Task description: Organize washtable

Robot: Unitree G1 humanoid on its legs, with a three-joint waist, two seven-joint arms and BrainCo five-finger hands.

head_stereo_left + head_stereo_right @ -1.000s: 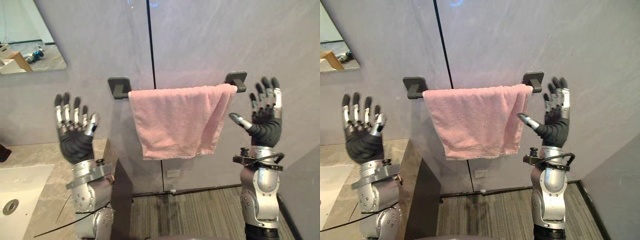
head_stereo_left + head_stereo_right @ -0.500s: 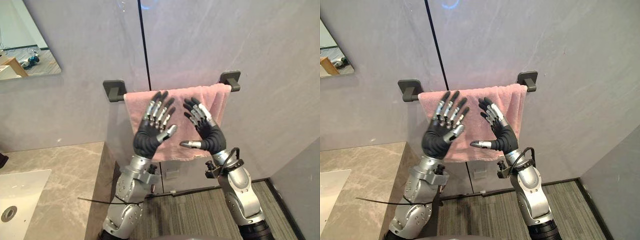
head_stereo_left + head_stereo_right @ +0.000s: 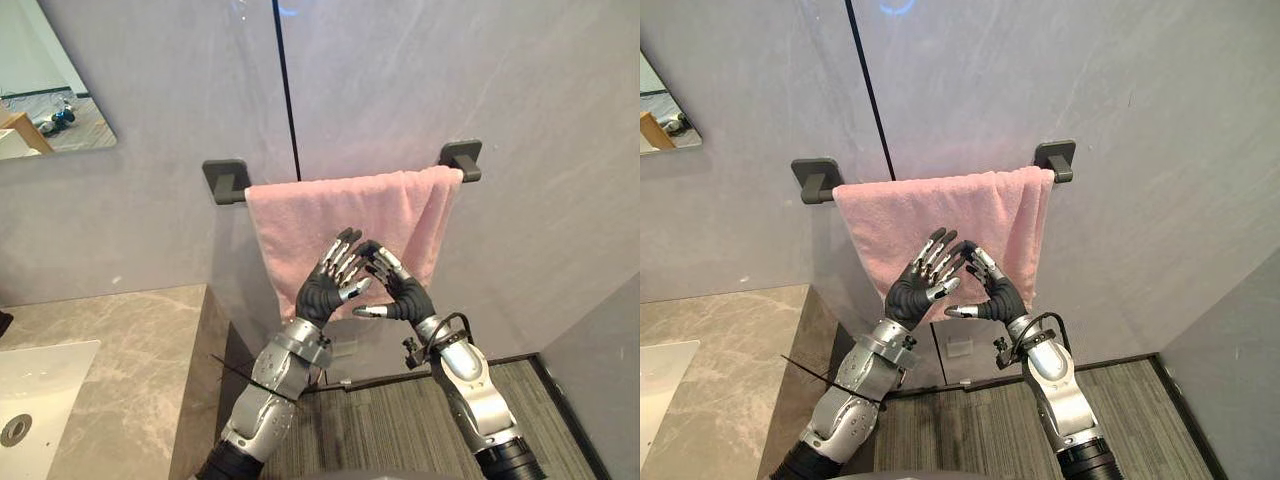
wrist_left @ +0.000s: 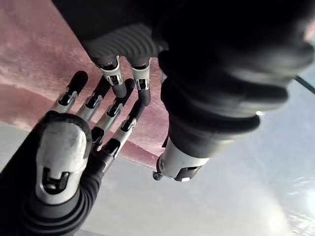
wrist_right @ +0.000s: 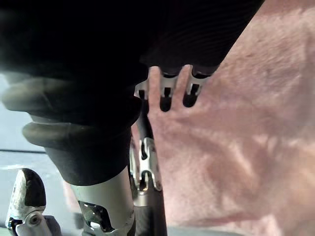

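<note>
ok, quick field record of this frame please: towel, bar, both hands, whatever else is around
towel: pink, draped over the bar, hanging down, bunched at its right end
towel bar: dark, mounted on the grey wall
left hand: open, fingers straight, raised in front of the towel's lower part
right hand: open, fingers straight, facing the left hand, fingertips close together
hand-towel contact: cannot tell
counter: marble, to the left of the towel
sink: white, set in the counter
mirror: upper left on the wall
</note>
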